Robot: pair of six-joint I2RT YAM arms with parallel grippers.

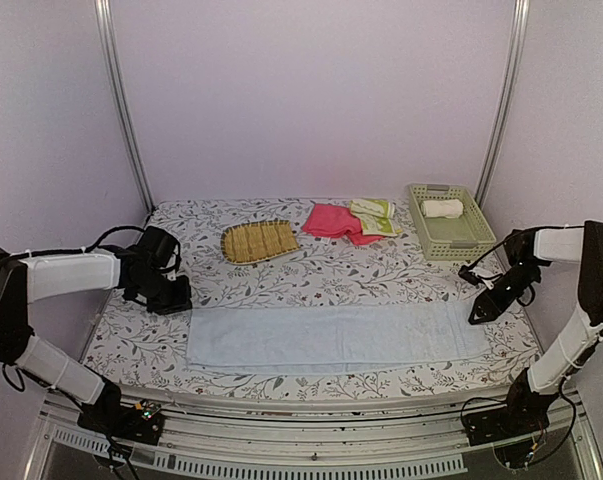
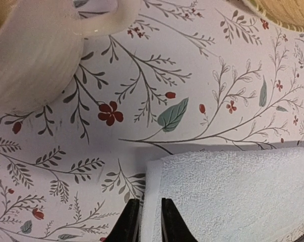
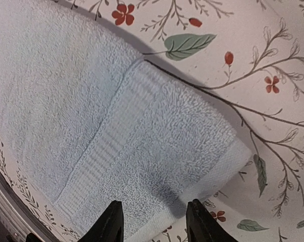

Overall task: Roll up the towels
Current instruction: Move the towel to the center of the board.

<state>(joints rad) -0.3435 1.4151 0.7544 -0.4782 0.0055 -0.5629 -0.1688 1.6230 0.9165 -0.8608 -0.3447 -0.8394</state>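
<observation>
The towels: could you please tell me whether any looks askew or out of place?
The pink towel lies bunched at the back, against the yellow-green towel; the light blue towel lies flat.

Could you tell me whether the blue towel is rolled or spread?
Spread: the blue towel lies flat at full length, no roll started.

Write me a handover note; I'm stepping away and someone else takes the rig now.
Left gripper: fingers nearly together at the blue towel's left edge; grip unclear.
Right gripper: open above its right end.
Done: white towel rolled, in the basket.
Left to do: blue towel, flat along the near edge; pink towel and yellow-green towel, unrolled at the back.
</observation>
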